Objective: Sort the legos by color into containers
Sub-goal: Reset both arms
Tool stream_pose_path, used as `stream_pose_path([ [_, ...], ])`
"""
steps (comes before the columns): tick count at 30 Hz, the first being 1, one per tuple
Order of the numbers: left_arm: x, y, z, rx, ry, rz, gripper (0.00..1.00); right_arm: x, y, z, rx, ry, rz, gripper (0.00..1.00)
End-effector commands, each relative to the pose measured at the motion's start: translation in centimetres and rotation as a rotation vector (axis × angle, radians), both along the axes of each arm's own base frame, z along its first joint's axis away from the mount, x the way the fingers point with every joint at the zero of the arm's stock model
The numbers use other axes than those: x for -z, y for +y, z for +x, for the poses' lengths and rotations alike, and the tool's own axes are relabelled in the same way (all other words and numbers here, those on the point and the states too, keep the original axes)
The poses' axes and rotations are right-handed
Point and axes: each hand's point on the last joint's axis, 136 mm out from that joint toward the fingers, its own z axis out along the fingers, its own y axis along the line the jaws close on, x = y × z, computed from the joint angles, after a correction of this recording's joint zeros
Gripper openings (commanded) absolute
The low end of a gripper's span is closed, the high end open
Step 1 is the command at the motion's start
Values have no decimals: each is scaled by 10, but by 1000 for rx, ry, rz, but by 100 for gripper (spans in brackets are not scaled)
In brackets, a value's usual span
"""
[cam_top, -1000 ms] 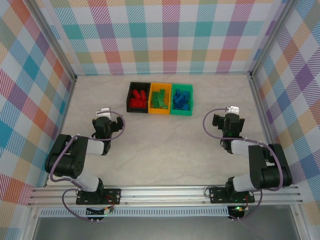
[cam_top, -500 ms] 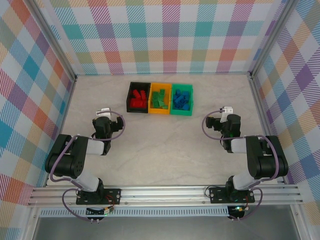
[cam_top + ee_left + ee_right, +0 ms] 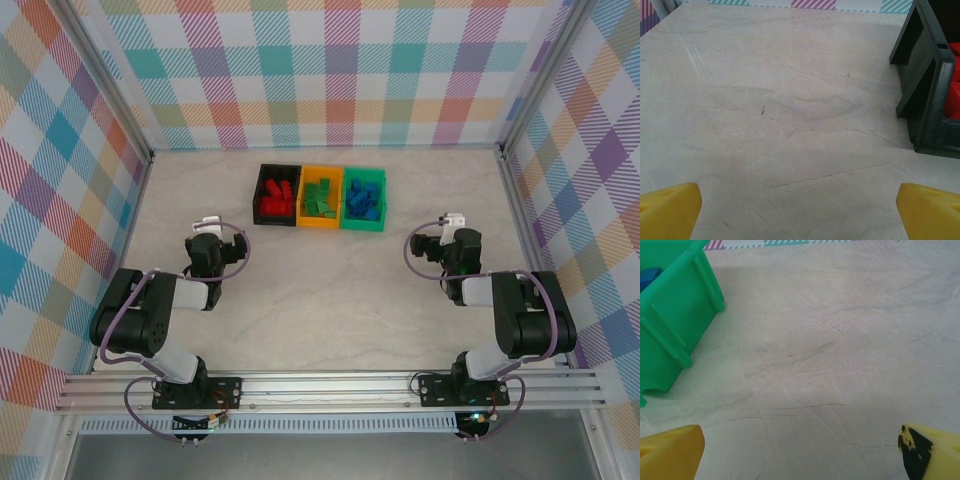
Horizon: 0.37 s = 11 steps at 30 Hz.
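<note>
1. Red bricks lie in the black bin, green bricks in the orange-yellow bin and blue bricks in the green bin. The three bins stand joined in a row near the far edge of the marble-look worktop, about midway along it.
2. Every brick in sight lies inside a bin, one colour to each.
3. What has just changed is the right arm. Against a second ago it has shifted slightly to the left, and the right gripper has drawn in slightly from the right edge. Over the last half second it holds the same pose.
4. The left arm matches the earlier frames, with the left gripper parked toward the left edge, well apart from the black bin.
5. Both sets of jaws stand wide apart and hold nothing. Each wrist view shows yellow pads at the lower corners with bare worktop between them.
6. My judgement is that the sorting looks finished and the right arm's small shift is a move to rest, not an approach.
</note>
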Motion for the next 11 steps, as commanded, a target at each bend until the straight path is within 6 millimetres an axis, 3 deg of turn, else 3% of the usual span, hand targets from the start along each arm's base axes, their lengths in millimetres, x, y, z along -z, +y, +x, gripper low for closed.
stream_pose_path([
  [1,-5,4,2,-2,-24,0,100,-13,-1,7,-15,-46,4,99],
  [11,-5,3,2,0,-24,0,100,-13,-1,8,-24,-43,14,99],
])
